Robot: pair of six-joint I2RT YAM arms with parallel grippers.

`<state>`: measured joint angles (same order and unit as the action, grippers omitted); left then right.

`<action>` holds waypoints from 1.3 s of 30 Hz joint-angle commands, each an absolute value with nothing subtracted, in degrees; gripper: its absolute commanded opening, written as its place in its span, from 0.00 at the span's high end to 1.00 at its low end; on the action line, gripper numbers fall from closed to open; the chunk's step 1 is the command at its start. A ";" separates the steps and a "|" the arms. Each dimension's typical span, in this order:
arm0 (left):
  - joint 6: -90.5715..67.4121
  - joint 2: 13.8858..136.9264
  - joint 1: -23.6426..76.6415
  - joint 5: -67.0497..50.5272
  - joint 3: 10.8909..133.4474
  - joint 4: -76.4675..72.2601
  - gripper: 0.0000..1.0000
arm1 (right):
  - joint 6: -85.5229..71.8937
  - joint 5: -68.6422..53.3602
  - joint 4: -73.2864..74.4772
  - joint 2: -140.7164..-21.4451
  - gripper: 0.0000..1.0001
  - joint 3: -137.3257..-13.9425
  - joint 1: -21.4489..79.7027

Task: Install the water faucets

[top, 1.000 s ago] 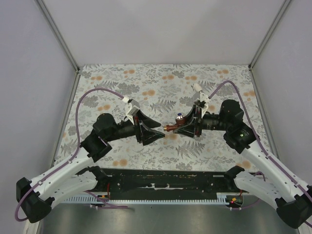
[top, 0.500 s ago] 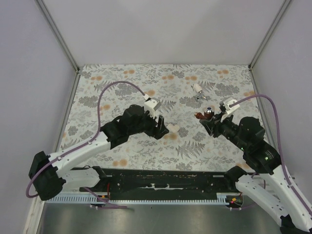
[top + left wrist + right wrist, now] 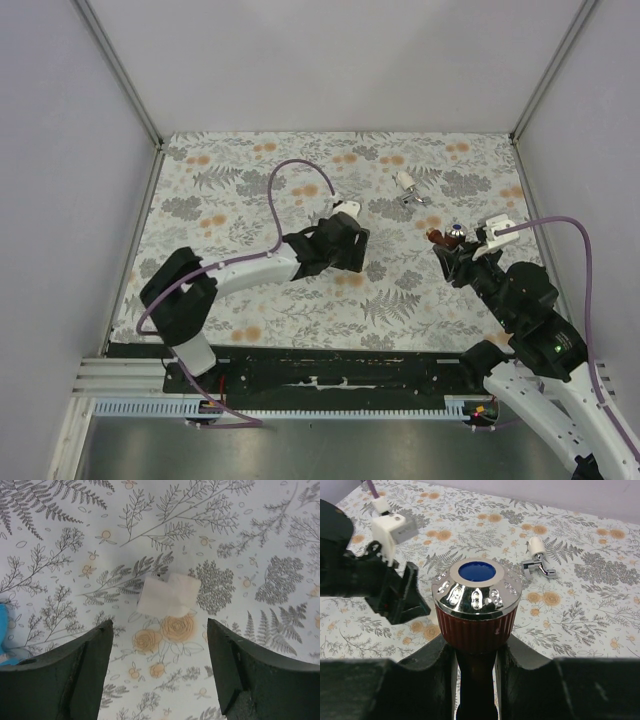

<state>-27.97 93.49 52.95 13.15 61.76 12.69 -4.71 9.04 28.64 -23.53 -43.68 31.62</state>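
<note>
We see the right gripper [image 3: 476, 666] clamped on the copper faucet [image 3: 476, 605], knob up, above the mat [image 3: 250, 170] at its right side. The left gripper [image 3: 159, 672] hangs with jaws apart over a blurred white piece [image 3: 167, 596]. The white-silver faucet [image 3: 540, 560] lies farther back

The counter [image 3: 250, 190] is patterned all over with grey ferns and orange flowers. A small white fitting [image 3: 167, 596] is seen lying flat on it, just above an orange rose print. The counter is enclosed by plain pale walls [image 3: 330, 60] and metal posts [image 3: 120, 75].
</note>
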 commanded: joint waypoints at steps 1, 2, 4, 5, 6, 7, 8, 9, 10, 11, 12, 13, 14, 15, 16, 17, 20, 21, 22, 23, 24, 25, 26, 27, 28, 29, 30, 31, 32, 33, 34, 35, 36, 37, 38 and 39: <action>-30.50 101.84 54.23 24.42 70.47 12.38 0.20 | -5.27 9.85 26.63 -22.76 1.00 -43.51 31.55; -30.24 103.52 54.14 26.09 71.97 13.52 0.20 | -5.27 9.58 26.46 -22.85 1.00 -43.59 31.64; -29.36 106.68 54.23 27.77 74.69 15.02 0.20 | -5.10 9.41 26.54 -22.68 1.00 -43.59 31.64; -29.27 107.83 54.32 28.12 75.66 15.81 0.20 | -5.10 9.40 26.63 -22.68 1.00 -43.59 31.73; -28.92 108.80 54.49 28.04 76.37 16.17 0.20 | -5.10 9.40 26.54 -22.68 1.00 -43.59 31.64; -28.83 109.50 54.58 27.95 76.90 16.69 0.20 | -5.01 9.32 26.63 -22.68 1.00 -43.59 31.64; -28.57 110.21 54.84 27.86 77.25 17.22 0.19 | -5.10 9.23 26.54 -22.76 1.00 -43.59 31.55; -28.39 110.56 55.10 27.77 77.34 17.84 0.19 | -5.10 9.23 26.54 -22.85 1.00 -43.68 31.47; -28.21 110.91 55.37 27.69 77.52 18.62 0.19 | -5.01 9.14 26.63 -22.94 1.00 -43.68 31.64; -27.86 111.09 55.46 27.69 77.43 19.33 0.19 | -5.01 8.97 26.63 -23.20 1.00 -43.59 31.55; -27.60 111.09 55.63 27.69 76.74 19.86 0.19 | -5.01 8.96 26.54 -23.20 1.00 -43.68 31.73; -27.16 110.66 55.81 27.69 76.03 20.04 0.19 | -5.01 9.05 26.63 -23.20 1.00 -43.68 31.55; -26.90 110.05 55.98 27.77 75.07 19.95 0.19 | -5.01 8.88 26.54 -23.29 1.00 -43.68 31.64; -26.55 109.17 56.25 27.95 73.93 19.95 0.19 | -4.92 8.88 26.46 -23.29 1.00 -43.59 31.55; -26.37 108.29 56.42 28.04 73.05 19.95 0.19 | -4.83 8.79 26.37 -23.29 1.00 -43.59 31.55; -26.19 107.06 56.60 28.30 72.08 19.95 0.19 | -4.83 8.79 26.37 -23.38 1.00 -43.59 31.55; -25.84 104.16 56.69 29.35 69.09 20.65 0.18 | -4.92 8.70 26.28 -23.47 1.00 -43.59 31.55; -25.93 103.02 56.69 30.14 68.13 20.74 0.17 | -4.92 8.70 26.37 -23.47 1.00 -43.68 31.73; -25.93 102.05 56.69 31.10 67.25 21.09 0.15 | -4.75 8.79 26.37 -23.47 1.00 -43.68 31.55; -25.93 101.17 56.69 31.90 66.54 21.53 0.13 | -4.83 8.79 26.37 -23.38 1.00 -43.68 31.64; -25.84 100.12 56.69 32.60 65.84 21.88 0.13 | -4.83 8.79 26.37 -23.29 1.00 -43.59 31.55; -25.93 99.32 56.69 33.30 65.22 22.15 0.11 | -4.75 8.70 26.37 -23.20 1.00 -43.59 31.55; -25.84 98.27 56.60 33.83 64.69 22.32 0.10 | -4.83 8.70 26.45 -23.20 1.00 -43.68 31.55; -26.10 97.57 56.60 34.45 64.25 22.50 0.09 | -4.83 8.61 26.37 -23.29 1.00 -43.68 31.55; -26.71 96.86 56.51 35.50 63.90 22.85 0.07 | -4.83 8.61 26.37 -23.20 1.00 -43.68 31.64; -27.41 96.25 56.43 36.20 63.72 23.11 0.05 | -4.83 8.61 26.45 -23.20 1.00 -43.68 31.55; -28.29 95.81 56.34 36.47 63.72 23.12 0.03 | -4.83 8.53 26.37 -23.12 1.00 -43.68 31.64; -29.17 95.37 56.34 36.30 63.98 22.85 0.02 | -4.83 8.53 26.45 -23.20 1.00 -43.68 31.55; -29.88 95.27 56.34 35.78 64.42 22.42 0.02 | -4.83 8.35 26.46 -23.20 1.00 -43.59 31.55; -30.58 95.36 56.34 34.73 64.95 21.46 0.02 | -4.92 8.26 26.37 -23.29 1.00 -43.59 31.64; -31.11 95.80 56.34 33.76 65.73 20.58 0.00 | -4.92 8.26 26.37 -23.29 1.00 -43.59 31.55; -31.11 96.58 56.34 32.53 66.79 19.70 0.00 | -4.92 8.17 26.37 -23.47 1.00 -43.59 31.55; -31.11 97.98 56.34 31.91 68.19 19.43 0.00 | -4.92 8.09 26.45 -23.38 1.00 -43.59 31.55; -31.03 99.56 56.42 31.73 70.29 19.60 0.00 | -4.92 8.09 26.37 -23.38 1.00 -43.59 31.64; -30.68 101.41 56.43 31.64 72.23 19.95 0.00 | -4.75 8.17 26.37 -23.29 1.00 -43.68 31.55; -30.67 103.25 56.43 31.73 73.81 20.47 0.00 | -4.75 8.09 26.45 -23.12 1.00 -43.68 31.55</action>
